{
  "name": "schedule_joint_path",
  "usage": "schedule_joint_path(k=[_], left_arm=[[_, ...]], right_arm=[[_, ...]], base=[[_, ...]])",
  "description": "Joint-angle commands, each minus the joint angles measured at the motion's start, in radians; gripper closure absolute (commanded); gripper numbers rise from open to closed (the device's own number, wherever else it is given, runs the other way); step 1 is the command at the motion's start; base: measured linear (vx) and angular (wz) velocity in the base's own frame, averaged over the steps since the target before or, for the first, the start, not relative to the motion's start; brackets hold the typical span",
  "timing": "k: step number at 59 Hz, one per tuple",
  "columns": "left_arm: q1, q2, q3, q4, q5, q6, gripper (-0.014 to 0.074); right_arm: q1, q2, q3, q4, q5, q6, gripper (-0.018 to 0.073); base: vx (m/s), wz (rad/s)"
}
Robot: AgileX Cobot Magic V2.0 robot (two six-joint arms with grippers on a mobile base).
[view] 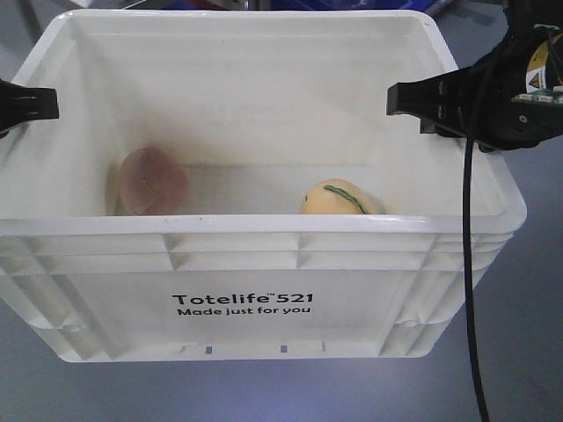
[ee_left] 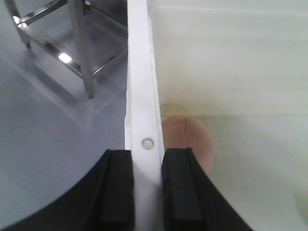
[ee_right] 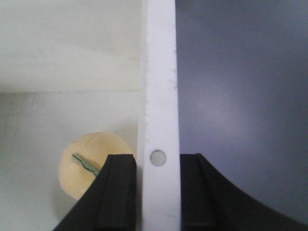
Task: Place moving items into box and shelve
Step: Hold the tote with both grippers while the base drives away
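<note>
Grey floor (view: 528, 352), white crate (view: 106, 290) holding pink ball (view: 151, 180) and yellow ball (view: 339, 198).
Left gripper (ee_left: 147, 192) and right gripper (ee_right: 158, 192) each pinch a side rim; lift level, together.

Left ball (view: 151, 180) and right ball (view: 339, 199) inside box (view: 264, 239)

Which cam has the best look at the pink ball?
Front view: pink ball sits almost fully visible on the crate floor. Left wrist shows only part, cut off by the rim and left end effector. Right wrist doesn't show it.
</note>
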Motion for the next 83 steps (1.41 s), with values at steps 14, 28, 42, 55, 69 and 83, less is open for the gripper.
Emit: schedule_joint_path(k=[14, 28, 42, 55, 69, 83], left_arm=[[0.007, -0.026, -0.044, 0.118, -0.079, 0.006, 0.0619], [0.007, -0.026, -0.044, 0.118, -0.079, 0.006, 0.0619], [0.007, -0.026, -0.044, 0.118, -0.079, 0.006, 0.0619], [0.007, -0.026, -0.044, 0.118, -0.079, 0.006, 0.0619], [0.007, -0.026, -0.044, 0.118, -0.079, 0.006, 0.0619], [0.007, -0.026, -0.044, 0.118, -0.079, 0.006, 0.0619]], right_arm=[[-0.012, -0.042, -0.039, -0.140, -0.048, -0.006, 0.0474], [-0.012, -0.042, -0.039, -0.140, -0.048, -0.006, 0.0474], [-0.012, -0.042, -0.039, -0.140, -0.048, -0.006, 0.0474], [-0.012, -0.042, -0.039, -0.140, -0.048, -0.006, 0.0474], [-0.012, -0.042, -0.039, -0.140, -0.046, -0.006, 0.0474], [-0.012, -0.042, -0.039, -0.139, -0.047, -0.006, 0.0474]], base=[[0.26, -0.61], [0.25, -0.68], [0.24, -0.70], [0.23, -0.60], [0.23, -0.43], [0.26, -0.25]])
